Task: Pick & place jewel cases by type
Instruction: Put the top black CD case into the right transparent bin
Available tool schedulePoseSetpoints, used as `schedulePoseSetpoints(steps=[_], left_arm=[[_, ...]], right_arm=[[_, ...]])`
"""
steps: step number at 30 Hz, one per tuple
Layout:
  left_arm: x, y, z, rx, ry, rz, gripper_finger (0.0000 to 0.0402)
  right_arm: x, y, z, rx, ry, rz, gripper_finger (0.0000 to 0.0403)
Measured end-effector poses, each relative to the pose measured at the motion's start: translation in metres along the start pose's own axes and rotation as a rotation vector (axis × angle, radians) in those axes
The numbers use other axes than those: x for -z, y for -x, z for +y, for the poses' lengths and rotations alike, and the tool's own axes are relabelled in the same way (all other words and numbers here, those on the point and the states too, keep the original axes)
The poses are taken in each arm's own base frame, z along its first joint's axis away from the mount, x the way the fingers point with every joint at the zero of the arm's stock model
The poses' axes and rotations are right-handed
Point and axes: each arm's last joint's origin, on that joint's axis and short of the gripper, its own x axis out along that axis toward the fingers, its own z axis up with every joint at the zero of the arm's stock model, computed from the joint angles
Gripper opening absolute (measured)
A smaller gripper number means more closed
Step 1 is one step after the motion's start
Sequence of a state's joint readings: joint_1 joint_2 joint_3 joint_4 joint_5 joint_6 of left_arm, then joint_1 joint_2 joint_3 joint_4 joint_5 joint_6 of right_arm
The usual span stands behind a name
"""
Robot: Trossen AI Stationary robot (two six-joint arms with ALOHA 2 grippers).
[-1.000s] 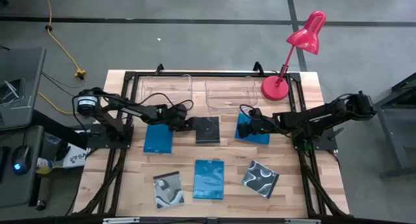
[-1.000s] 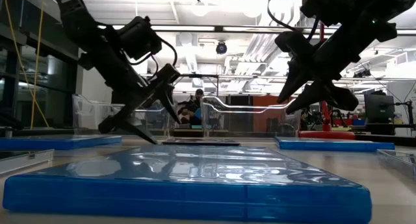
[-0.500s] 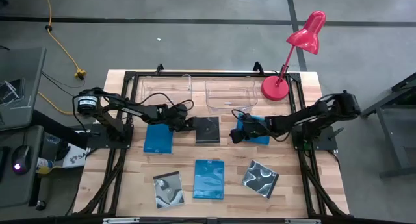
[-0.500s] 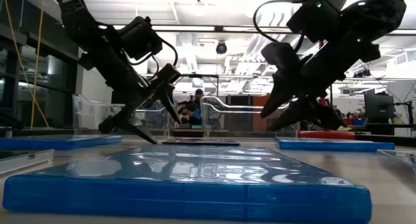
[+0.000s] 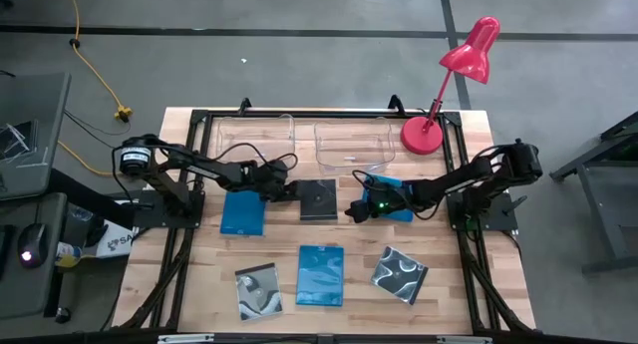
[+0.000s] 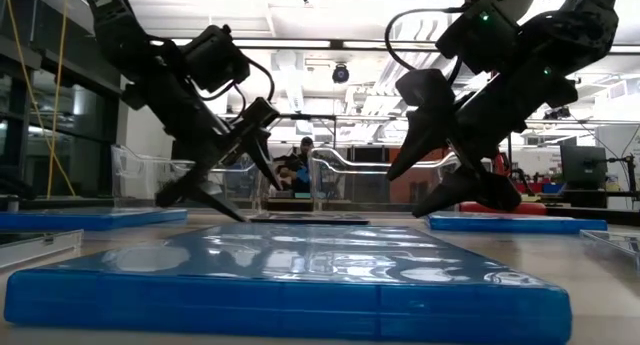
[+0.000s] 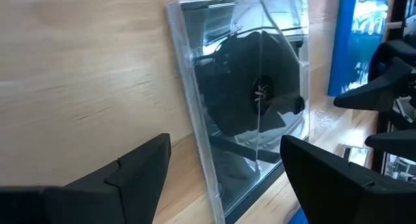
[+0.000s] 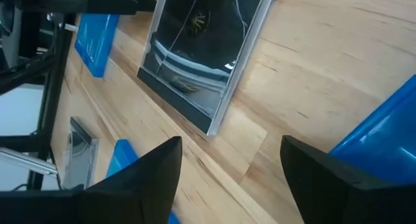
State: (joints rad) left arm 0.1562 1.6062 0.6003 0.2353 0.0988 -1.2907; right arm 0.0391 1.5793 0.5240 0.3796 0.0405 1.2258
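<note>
A square black jewel case (image 5: 319, 199) lies flat on the wooden table between my two grippers. My left gripper (image 5: 292, 191) is open at the case's left edge; in the left wrist view its fingers (image 7: 130, 178) stand either side of the case's near corner (image 7: 218, 185), with no touch showing. My right gripper (image 5: 351, 210) is open, low over bare wood between the black case (image 8: 201, 55) and a blue case (image 5: 391, 198). Another blue case lies left of the black case; one more blue case (image 5: 242, 212) (image 5: 321, 275) and two swirl-covered cases (image 5: 258, 291) (image 5: 400, 274) lie flat nearer the front.
Two clear plastic tubs (image 5: 254, 140) (image 5: 354, 145) stand at the table's far side. A red desk lamp (image 5: 424, 135) stands at the far right. A black frame rail (image 5: 329, 115) runs round the table. In the low view the front blue case (image 6: 290, 275) fills the foreground.
My right gripper has come down and moved toward the table's left, off the right blue case toward the black case, tipping further downward. Its fingers have opened wide. My left gripper has kept still and open. No case has moved.
</note>
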Motion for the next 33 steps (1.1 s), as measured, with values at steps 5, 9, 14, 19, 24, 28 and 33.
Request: schedulePoseSetpoints(steps=[5,9,14,19,24,28,33], left_arm=[[-0.001,0.0,0.0,-0.001,-0.003,-0.014,0.0292],[-0.001,0.0,0.0,-0.006,-0.003,-0.034,0.0292],[-0.001,0.0,-0.001,-0.004,-0.004,-0.028,0.0292],[0.003,0.0,-0.003,0.011,-0.014,0.0,0.0292],[0.013,-0.002,-0.007,0.006,-0.027,-0.008,0.0292],[0.017,-0.002,-0.008,0.007,-0.03,-0.002,0.0292],[0.018,-0.002,-0.008,0.011,-0.028,0.015,0.0292]], right_arm=[[-0.002,0.0,-0.001,0.004,-0.013,-0.011,0.0246],[-0.015,0.0,-0.005,0.015,-0.023,-0.04,0.0246],[-0.036,0.001,-0.014,0.007,-0.028,-0.039,0.0246],[-0.051,0.002,-0.021,0.014,-0.021,-0.057,0.0246],[-0.063,0.002,-0.022,0.019,0.005,-0.082,0.0246],[-0.076,-0.006,-0.016,0.0,0.03,-0.075,0.0246],[-0.084,-0.029,-0.01,0.03,0.074,0.002,0.0246]])
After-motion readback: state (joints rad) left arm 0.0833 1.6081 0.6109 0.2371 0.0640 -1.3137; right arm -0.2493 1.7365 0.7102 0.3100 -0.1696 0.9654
